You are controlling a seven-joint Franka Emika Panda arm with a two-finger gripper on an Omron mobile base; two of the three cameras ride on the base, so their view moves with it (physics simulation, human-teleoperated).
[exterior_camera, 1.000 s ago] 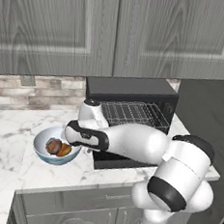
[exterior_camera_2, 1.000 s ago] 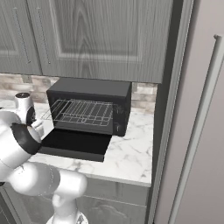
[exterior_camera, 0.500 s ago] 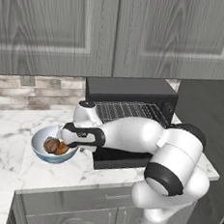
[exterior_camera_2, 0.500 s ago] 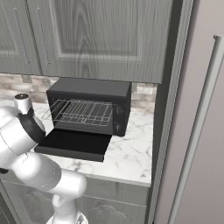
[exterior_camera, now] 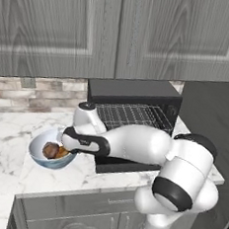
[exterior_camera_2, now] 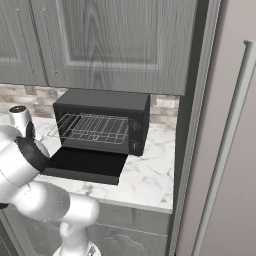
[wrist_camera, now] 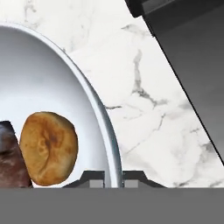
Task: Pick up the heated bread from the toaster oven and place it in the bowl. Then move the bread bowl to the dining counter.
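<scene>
Hand (wrist_camera: 113,175) clenched on bowl (wrist_camera: 103,131) rim, one-sided pinch. Lift may tip bowl; heated bread (wrist_camera: 9,159), golden roll (wrist_camera: 49,147) could spill onto table (wrist_camera: 144,100).

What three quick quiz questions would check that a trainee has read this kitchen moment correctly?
1. True or false: the dark bread is already in the bowl.
2. What is the hand shut on? A) the golden roll B) the bowl's rim C) the oven's door
3. Fill in: the wire rack inside the toaster oven is ____.

Key
1. True; it lies beside the golden roll.
2. B; the two fingertips sit on either side of the rim in the hand view.
3. Bare, with the door dropped flat.
</scene>
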